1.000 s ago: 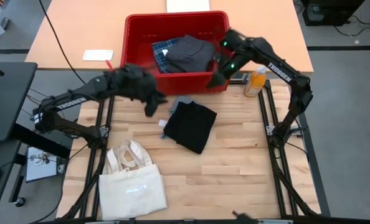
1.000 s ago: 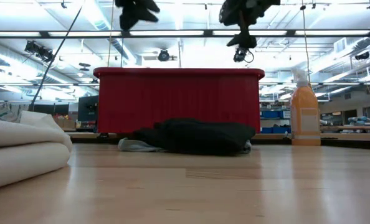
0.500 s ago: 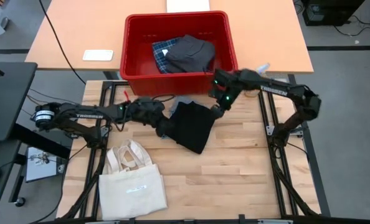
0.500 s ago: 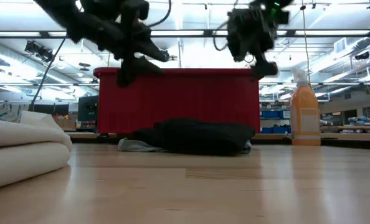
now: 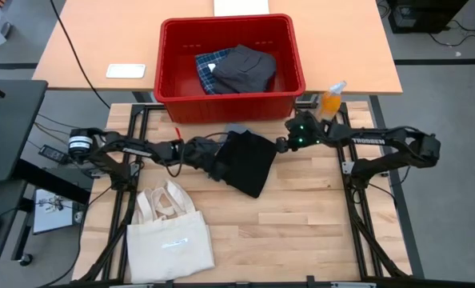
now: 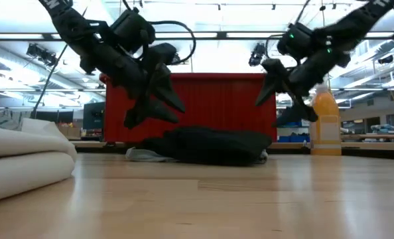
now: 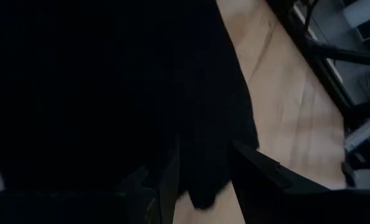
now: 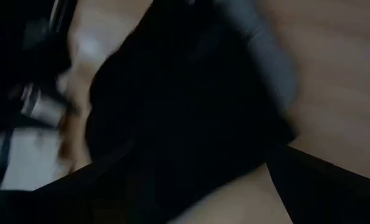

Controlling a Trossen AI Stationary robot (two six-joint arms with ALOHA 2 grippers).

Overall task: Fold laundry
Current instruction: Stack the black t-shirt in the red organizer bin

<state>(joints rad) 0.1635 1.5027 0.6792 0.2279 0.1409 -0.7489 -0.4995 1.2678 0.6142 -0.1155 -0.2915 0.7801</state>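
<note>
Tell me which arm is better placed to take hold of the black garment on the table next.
Left, narrowly. In the high view the left gripper sits at the black garment's edge, fingers open. The right gripper, also open, is at the opposite corner and appears about level with the left in the low view.

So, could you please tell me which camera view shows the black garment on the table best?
The high view: the whole black garment shows, lying between both grippers. The low view shows only its edge-on profile. Both wrist views show dark close-up cloth, never its full outline.
</note>
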